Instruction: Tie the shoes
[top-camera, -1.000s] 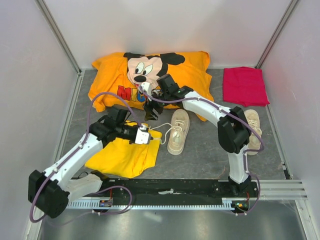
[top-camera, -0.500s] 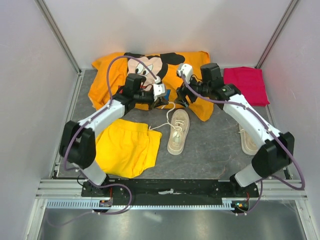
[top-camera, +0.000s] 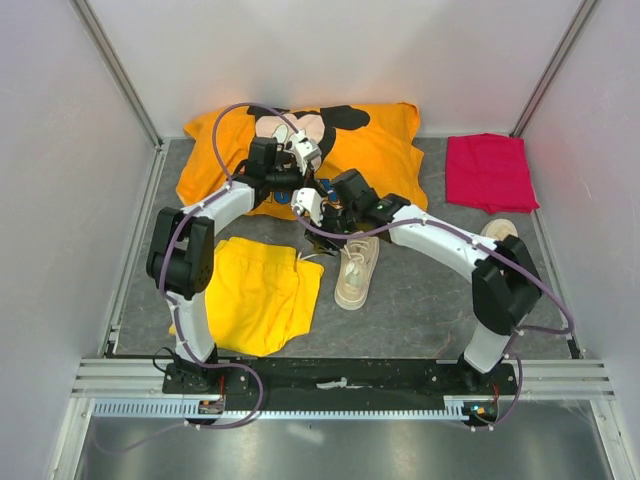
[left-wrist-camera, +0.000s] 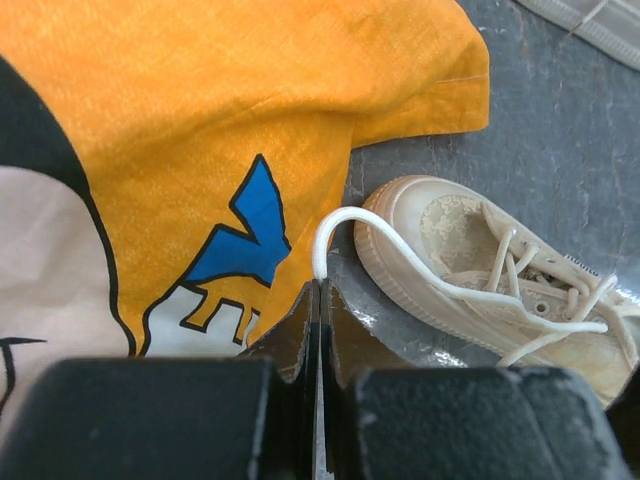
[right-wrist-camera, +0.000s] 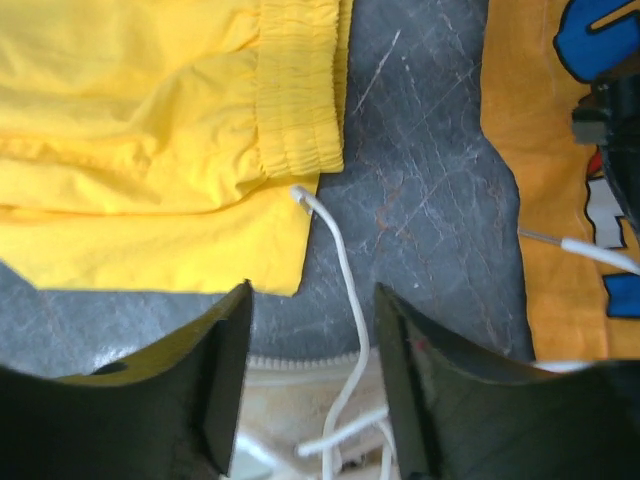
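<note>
One cream shoe (top-camera: 357, 265) lies mid-table with its toe toward the orange shirt; it also shows in the left wrist view (left-wrist-camera: 480, 270) and the right wrist view (right-wrist-camera: 290, 400). My left gripper (top-camera: 312, 188) (left-wrist-camera: 321, 285) is shut on the end of a white lace (left-wrist-camera: 380, 225) that runs back to this shoe. My right gripper (top-camera: 322, 228) (right-wrist-camera: 312, 300) is open and empty just above the shoe's edge, its fingers either side of the other lace (right-wrist-camera: 340, 260), whose tip lies by the yellow shorts. The second shoe (top-camera: 497, 232) is at the right, partly hidden by my right arm.
An orange cartoon shirt (top-camera: 380, 140) (left-wrist-camera: 200, 120) covers the back of the table. Yellow shorts (top-camera: 255, 295) (right-wrist-camera: 150, 120) lie left of the shoe. A folded red cloth (top-camera: 488, 170) sits at the back right. Walls enclose the sides and back.
My right gripper has shifted a little to above the shoe's toe and left lace. My left arm has folded back while its gripper has moved from beside the yellow shorts to the shirt, holding the lace.
</note>
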